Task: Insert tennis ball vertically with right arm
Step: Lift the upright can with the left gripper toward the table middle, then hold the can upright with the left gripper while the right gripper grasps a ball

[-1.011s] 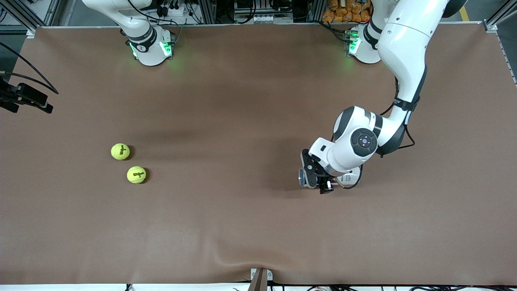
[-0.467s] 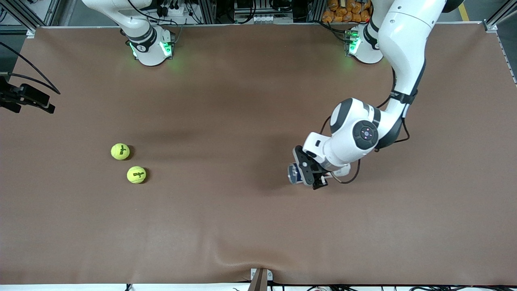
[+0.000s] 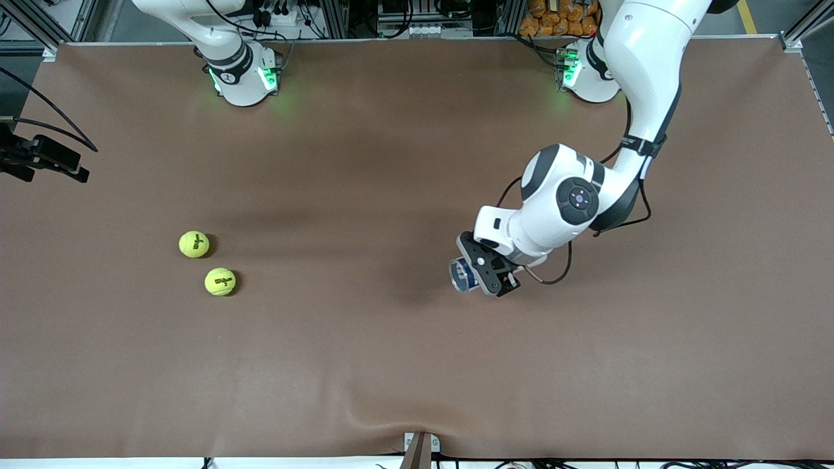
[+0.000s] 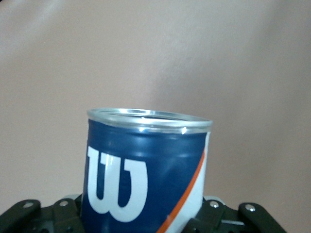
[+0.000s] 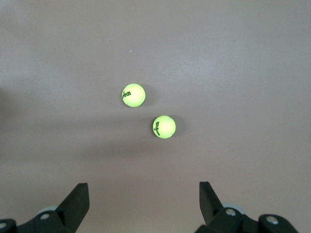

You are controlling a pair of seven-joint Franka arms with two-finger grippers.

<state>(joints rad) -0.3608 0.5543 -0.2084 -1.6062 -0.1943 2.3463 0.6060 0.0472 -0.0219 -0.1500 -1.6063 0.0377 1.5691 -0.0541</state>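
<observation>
Two yellow tennis balls lie close together on the brown table toward the right arm's end, one (image 3: 194, 244) farther from the front camera than the other (image 3: 220, 281). The right wrist view looks down on both of these tennis balls (image 5: 133, 94) (image 5: 164, 126). My right gripper (image 5: 142, 187) hangs open and empty, well short of them. My left gripper (image 3: 474, 272) is shut on a blue Wilson can (image 3: 459, 273), held over the middle of the table. In the left wrist view the can (image 4: 146, 170) shows a clear open rim and my fingers show on both sides of it.
The brown table cover (image 3: 365, 365) is bare apart from the balls. Both arm bases stand along the table edge farthest from the front camera. A small bracket (image 3: 420, 446) sits at the edge nearest that camera.
My left arm has carried the can toward the right arm's end of the table and slightly away from the front camera. The balls and the right gripper have stayed put.
</observation>
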